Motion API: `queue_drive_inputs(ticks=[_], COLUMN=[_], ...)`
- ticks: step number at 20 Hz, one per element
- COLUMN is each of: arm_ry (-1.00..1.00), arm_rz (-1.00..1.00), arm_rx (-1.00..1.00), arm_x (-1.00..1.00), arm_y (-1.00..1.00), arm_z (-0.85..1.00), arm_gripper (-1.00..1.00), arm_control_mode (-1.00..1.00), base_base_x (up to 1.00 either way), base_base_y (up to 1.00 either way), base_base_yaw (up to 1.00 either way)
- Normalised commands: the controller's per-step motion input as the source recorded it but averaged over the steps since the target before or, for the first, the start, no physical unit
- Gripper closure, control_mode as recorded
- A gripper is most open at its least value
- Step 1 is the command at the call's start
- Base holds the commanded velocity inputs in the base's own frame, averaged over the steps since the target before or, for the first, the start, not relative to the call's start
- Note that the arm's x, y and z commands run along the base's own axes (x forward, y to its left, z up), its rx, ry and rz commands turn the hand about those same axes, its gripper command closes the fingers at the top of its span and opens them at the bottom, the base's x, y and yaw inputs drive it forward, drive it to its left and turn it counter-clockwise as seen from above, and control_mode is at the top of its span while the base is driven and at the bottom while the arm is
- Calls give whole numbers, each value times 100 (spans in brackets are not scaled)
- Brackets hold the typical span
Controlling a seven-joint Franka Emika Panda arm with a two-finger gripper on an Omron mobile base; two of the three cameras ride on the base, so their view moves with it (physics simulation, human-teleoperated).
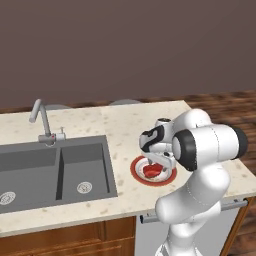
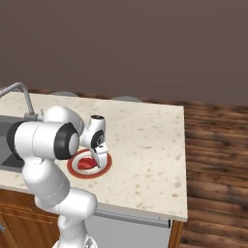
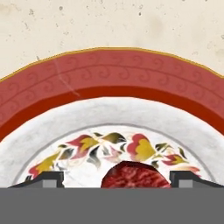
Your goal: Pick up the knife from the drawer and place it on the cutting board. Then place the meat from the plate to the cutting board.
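Note:
The plate (image 1: 136, 171) (image 2: 107, 166) (image 3: 109, 74), red-rimmed with a white patterned centre, sits on the counter near its front edge. The meat (image 1: 150, 171) (image 2: 85, 163) (image 3: 135, 175), a small red chunk, lies in the middle of it. My gripper (image 1: 159, 167) (image 2: 97, 162) (image 3: 116, 181) points straight down onto the plate, low over it. It is open, with one dark fingertip on each side of the meat; the right tip is close against the meat's edge and the left tip stands a little apart. The knife, the drawer and the cutting board are out of view.
A grey double sink (image 1: 50, 170) with a faucet (image 1: 42, 120) lies left of the plate. The speckled counter (image 2: 145, 140) stretches right and behind it, ending at an edge above the wooden floor (image 2: 218, 145). My own arm crowds the plate's near side.

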Motion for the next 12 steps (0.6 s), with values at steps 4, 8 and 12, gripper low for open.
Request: queue_drive_inputs(ticks=[4, 8, 12], arm_ry=[0, 0, -3], arm_rz=[-2, -1, -4], arm_rx=[0, 0, 0], arm_x=[1, 0, -24], arm_y=[1, 7, 19], arm_z=[-32, -51, -23], arm_gripper=[100, 100, 100], arm_control_mode=[-100, -100, -100], base_base_x=[0, 0, 0], base_base_y=[0, 0, 0], base_base_yaw=[0, 0, 0])
